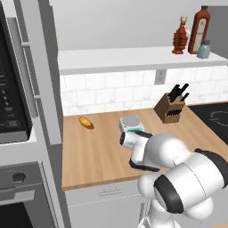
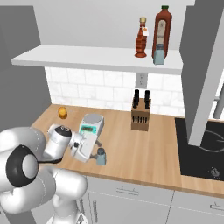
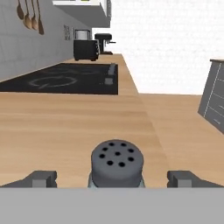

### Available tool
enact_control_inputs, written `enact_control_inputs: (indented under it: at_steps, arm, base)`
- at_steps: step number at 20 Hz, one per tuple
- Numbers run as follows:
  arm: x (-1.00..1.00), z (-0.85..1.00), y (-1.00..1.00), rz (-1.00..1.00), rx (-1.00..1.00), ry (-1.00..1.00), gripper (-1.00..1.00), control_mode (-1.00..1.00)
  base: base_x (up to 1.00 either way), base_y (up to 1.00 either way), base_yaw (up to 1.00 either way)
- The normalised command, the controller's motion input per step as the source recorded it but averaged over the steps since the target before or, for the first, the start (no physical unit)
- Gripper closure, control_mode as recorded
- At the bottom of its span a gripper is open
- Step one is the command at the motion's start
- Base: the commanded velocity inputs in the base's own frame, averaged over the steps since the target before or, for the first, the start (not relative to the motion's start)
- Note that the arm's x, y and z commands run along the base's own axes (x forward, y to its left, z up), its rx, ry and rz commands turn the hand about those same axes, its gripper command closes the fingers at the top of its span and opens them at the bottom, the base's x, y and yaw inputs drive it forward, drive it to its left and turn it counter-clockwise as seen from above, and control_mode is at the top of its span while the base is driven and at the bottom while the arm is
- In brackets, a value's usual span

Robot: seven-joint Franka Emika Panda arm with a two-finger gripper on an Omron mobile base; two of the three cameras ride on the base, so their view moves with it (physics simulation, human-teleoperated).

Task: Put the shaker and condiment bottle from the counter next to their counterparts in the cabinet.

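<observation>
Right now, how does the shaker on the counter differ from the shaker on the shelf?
The shaker on the counter stands near the front edge, alone, between the open gripper's fingertips. The shaker on the shelf stands higher, close in front of the tall red-brown bottle. Both are small, pale blue-grey, grey-capped and upright.

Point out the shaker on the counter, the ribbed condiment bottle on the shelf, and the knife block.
shaker (image 3: 117,162): hand view, on its perforated grey cap.
condiment bottle (image 2: 141,44): right base view, on its ribbed red body.
knife block (image 1: 169,109): left base view, on its brown wooden side.
</observation>
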Motion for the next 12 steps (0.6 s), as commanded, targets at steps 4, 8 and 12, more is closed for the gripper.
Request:
enact_control_inputs:
  at_steps: [4,8,12]
  arm:
    - [0.00,-0.03,-0.19,0.00,0.00,-0.05,-1.00,-1.00]
    - [0.00,-0.05,-0.14,0.00,0.00,-0.05,-1.00,-1.00]
    - [-0.03,-0.11,-0.10,0.00,0.00,-0.03,-1.00,-1.00]
  base:
    - [0.00,0.00,0.00]
    - [0.00,0.00,0.00]
    - [0.00,0.00,0.00]
